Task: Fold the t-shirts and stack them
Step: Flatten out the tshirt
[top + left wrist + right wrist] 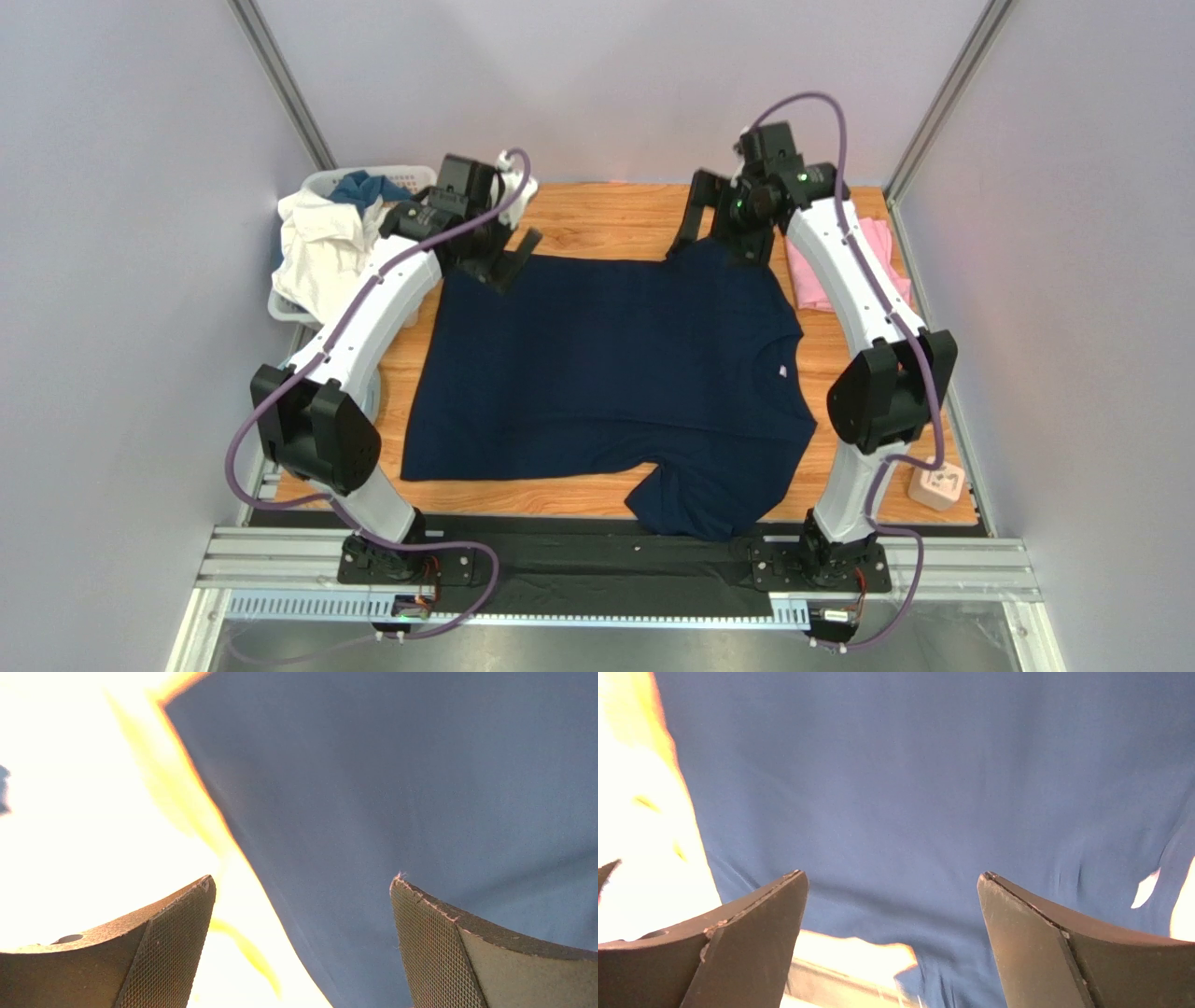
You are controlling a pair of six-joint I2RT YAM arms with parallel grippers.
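Navy t-shirt (pixel 603 378) lies flat mid-table (pixel 617 210), long axis left-right, collar pointing right, hem left. Left gripper (pixel 500 266) sits over the far hem corner, right gripper (pixel 704 227) over the far sleeve. Both are spread wide and hold nothing. The cloth runs from them toward the bases. Pink t-shirt (pixel 809 277) lies far right, partly behind the right arm.

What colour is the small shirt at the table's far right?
The small shirt is light pink, clearest from the top external view.

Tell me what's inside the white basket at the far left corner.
The basket holds crumpled white cloth and a blue garment on top. Anything beneath them is covered.
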